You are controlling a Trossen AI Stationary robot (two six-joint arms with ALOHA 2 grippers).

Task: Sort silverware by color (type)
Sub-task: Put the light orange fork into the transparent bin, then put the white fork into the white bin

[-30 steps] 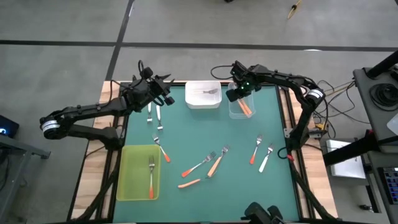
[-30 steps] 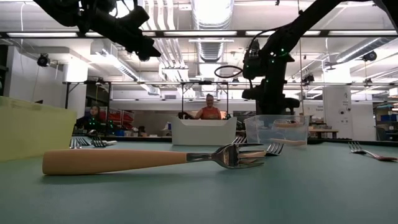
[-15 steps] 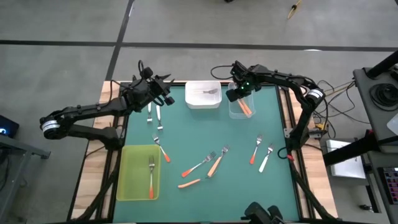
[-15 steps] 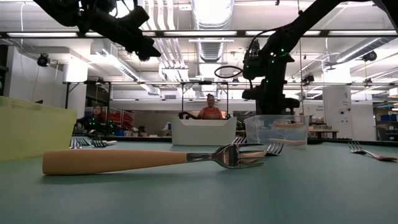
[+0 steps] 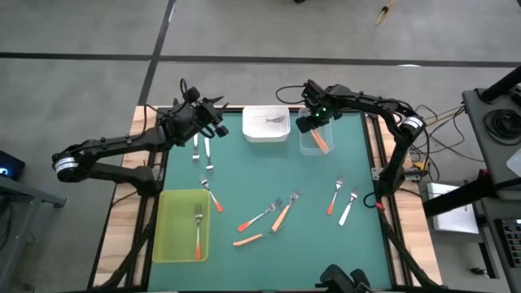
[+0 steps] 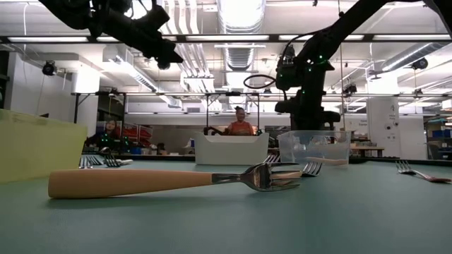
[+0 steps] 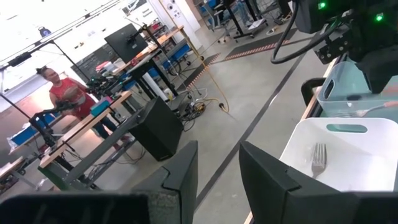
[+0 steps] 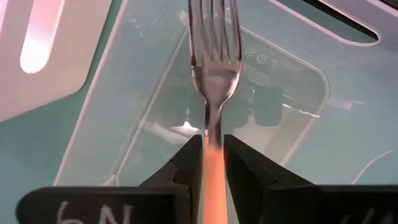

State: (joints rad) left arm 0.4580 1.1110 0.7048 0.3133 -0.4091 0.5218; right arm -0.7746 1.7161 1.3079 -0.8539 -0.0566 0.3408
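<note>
So the right end effector (image 5: 313,124) is up at the far end of the green desk (image 5: 326,244), hanging right over the clear tray (image 5: 313,143). In the right wrist view you can see an orange-handled fork (image 8: 213,74) sitting between the two dark fingers (image 8: 186,165), tines pointing out over the tray's see-through bottom. The fingers sit right beside the handle on both sides, but whether they're actually gripping it or have just let go, I can't tell.

The left end effector (image 5: 213,124) is near the far left corner of the desk, off the surface and just left of the white tray (image 5: 265,124). Its fingers (image 7: 180,177) are spread a bit with nothing between them. The left wrist view looks over the white tray, which has one fork (image 7: 318,160) lying in it.

The rest of the forks are all over the place:
- two white-handled forks (image 5: 202,149) lie side by side right below the left end effector
- a red-orange fork (image 5: 198,234) is in the yellow-green tray (image 5: 181,226) at the near left
- a small red-orange fork (image 5: 212,197) is just beside that tray's far right corner
- three forks (image 5: 269,220) are bunched near the middle of the desk
- two forks (image 5: 342,201), one red-orange and one white, are over toward the right edge

A person in a red top (image 6: 239,125) shows in the room behind the desk
</note>
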